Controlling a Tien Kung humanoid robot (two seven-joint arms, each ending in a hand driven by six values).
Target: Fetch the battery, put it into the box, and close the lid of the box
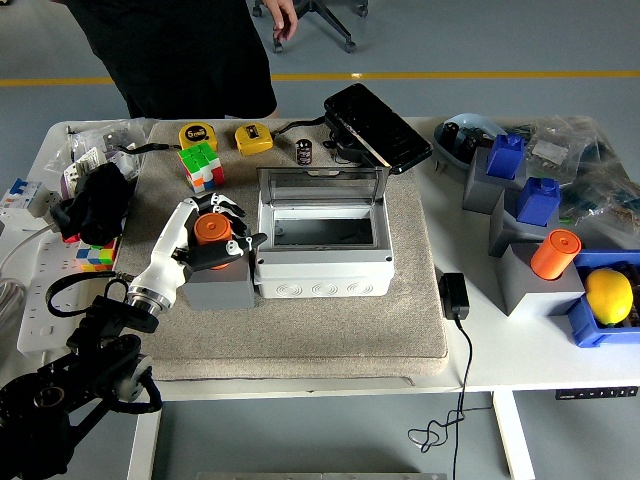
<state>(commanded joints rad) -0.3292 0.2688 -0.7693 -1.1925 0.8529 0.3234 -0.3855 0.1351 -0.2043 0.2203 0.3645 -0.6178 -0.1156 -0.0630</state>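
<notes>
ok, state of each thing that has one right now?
box: open, nothing visible inside
lid: raised upright at the back
orange battery: standing on its grey holder, in the left hand's grip
left hand: closed around the battery
second orange battery: on its holder, untouched

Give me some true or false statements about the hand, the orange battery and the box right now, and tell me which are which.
1. The left hand is closed around the orange battery. True.
2. The box has its lid shut. False: the lid stands open, tilted up at the back.
3. The battery is already inside the box. False: it sits on the grey block left of the box.
4. A lemon lies in the blue bin at the table's right end. True.
5. The right hand is reaching for the box. False: no right hand is in view.
</notes>
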